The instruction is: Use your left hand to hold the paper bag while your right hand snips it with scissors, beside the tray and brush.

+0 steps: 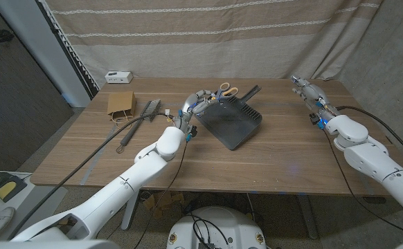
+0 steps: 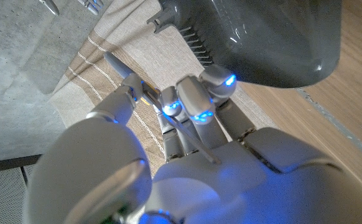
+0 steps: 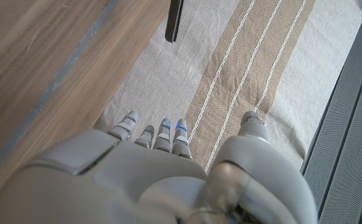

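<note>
The brown paper bag lies at the table's back left. Just right of it is the brush, its long handle running toward the front left. The dark grey dustpan tray sits mid-table, and orange-handled scissors are held up over its back rim. My left hand hovers at the tray's back left corner, well right of the bag. Its fingers are curled around the scissors. My right hand is at the far back right, fingers apart and holding nothing.
A small white box stands at the back left edge. A striped curtain hangs behind the table. Bare wood spreads in front of the tray and to its right.
</note>
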`<state>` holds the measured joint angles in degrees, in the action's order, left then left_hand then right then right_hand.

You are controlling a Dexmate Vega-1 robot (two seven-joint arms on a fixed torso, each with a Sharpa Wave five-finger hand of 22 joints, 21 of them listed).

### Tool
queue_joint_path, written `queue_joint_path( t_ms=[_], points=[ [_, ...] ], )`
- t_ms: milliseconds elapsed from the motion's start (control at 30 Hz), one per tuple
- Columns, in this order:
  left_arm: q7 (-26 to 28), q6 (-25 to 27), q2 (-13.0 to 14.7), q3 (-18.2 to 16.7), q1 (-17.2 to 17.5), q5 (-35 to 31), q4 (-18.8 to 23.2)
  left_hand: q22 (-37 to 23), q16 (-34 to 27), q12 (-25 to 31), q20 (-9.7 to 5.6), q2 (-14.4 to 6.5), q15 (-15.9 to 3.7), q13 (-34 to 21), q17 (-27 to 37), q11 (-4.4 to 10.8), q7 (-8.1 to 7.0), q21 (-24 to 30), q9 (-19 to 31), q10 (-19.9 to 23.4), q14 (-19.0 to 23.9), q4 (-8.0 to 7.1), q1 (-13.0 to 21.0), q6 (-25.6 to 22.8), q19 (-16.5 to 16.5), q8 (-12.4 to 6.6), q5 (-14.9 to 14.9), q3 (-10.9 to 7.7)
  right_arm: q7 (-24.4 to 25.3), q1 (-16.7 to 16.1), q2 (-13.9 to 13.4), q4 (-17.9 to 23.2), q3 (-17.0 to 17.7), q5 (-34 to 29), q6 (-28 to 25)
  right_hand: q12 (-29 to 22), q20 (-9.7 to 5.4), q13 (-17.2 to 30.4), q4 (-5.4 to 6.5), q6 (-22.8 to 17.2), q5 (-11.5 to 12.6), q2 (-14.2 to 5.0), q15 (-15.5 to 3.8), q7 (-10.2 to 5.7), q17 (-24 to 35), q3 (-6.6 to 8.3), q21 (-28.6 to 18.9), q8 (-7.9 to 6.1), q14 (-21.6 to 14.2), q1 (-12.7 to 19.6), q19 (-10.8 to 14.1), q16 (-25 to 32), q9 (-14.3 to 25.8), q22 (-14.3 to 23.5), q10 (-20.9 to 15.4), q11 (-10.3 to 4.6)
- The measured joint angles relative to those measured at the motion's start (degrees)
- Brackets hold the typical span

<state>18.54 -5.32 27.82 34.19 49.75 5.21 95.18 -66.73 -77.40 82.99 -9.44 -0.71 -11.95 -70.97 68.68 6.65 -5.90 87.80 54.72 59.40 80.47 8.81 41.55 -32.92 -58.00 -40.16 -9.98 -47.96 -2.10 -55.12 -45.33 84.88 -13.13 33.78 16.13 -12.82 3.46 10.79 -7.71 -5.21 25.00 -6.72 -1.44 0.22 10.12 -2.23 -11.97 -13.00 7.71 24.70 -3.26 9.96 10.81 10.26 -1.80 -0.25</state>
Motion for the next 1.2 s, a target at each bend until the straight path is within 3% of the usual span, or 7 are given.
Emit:
queue_joint_path(
  t_ms=[733,900,1067,1200],
  points=[
    [-2.83,-0.26,0.82,0.26,-0.84,-0.39,-0.40,0.08,-0.01,0.02,0.01,0.00,0.00,0.05,-0.10,-0.24,0.00,0.29,-1.61,0.24,0.00,0.00,0.00,0.00,-0.01,-0.19,0.16,0.00,0.57,0.11,-1.54,0.96,-0.39,-3.45,0.35,0.00,-0.61,-0.01,-0.71,-0.42,0.06,-0.23,-0.22,0.39,0.01,0.72,0.33,0.00,-0.23,2.52,-0.01,0.01,-0.01,0.00,0.12,0.09],
    [-4.33,0.46,1.53,0.59,-1.46,-0.41,-0.12,0.15,-0.03,0.02,0.01,0.00,0.01,0.04,-0.10,-0.52,0.00,0.29,-2.01,0.52,0.01,0.00,0.00,-0.01,-0.01,-0.20,0.21,0.00,0.71,0.14,-1.99,1.34,-0.47,-4.23,0.36,0.00,-0.60,-0.01,-1.10,-0.92,0.24,-0.38,-0.22,-1.77,0.01,1.11,0.32,0.00,-0.23,4.28,-0.02,0.24,-0.01,0.00,-0.45,-2.33],
    [-5.86,0.56,2.07,0.96,-2.55,-0.77,-0.29,0.34,-0.03,0.02,0.01,0.00,0.04,0.02,-0.10,-0.52,0.00,0.29,-2.20,0.52,0.04,0.00,0.00,-0.01,-0.01,-0.21,-0.01,0.00,0.88,0.26,-2.52,1.75,-0.55,-5.10,0.33,0.00,-0.60,-0.01,-1.34,-2.20,0.46,-0.55,-0.22,-3.03,0.01,1.35,0.32,0.00,-0.23,5.22,-0.02,0.24,-0.02,0.00,-0.45,-2.33],
    [-7.00,0.18,2.43,1.20,-3.44,-1.16,-0.89,0.43,-0.03,0.02,0.01,0.00,0.08,0.01,-0.11,-0.52,0.00,0.29,-2.19,0.52,0.08,0.00,0.00,-0.01,-0.01,-0.21,-0.02,0.00,0.90,0.29,-3.05,2.09,-0.63,-5.70,0.18,0.00,-0.82,-0.01,-1.33,-4.45,0.46,-0.74,-0.21,-4.24,0.01,1.35,0.54,-0.79,-0.23,6.19,-0.25,0.24,0.27,0.00,0.11,-2.40]
  ],
)
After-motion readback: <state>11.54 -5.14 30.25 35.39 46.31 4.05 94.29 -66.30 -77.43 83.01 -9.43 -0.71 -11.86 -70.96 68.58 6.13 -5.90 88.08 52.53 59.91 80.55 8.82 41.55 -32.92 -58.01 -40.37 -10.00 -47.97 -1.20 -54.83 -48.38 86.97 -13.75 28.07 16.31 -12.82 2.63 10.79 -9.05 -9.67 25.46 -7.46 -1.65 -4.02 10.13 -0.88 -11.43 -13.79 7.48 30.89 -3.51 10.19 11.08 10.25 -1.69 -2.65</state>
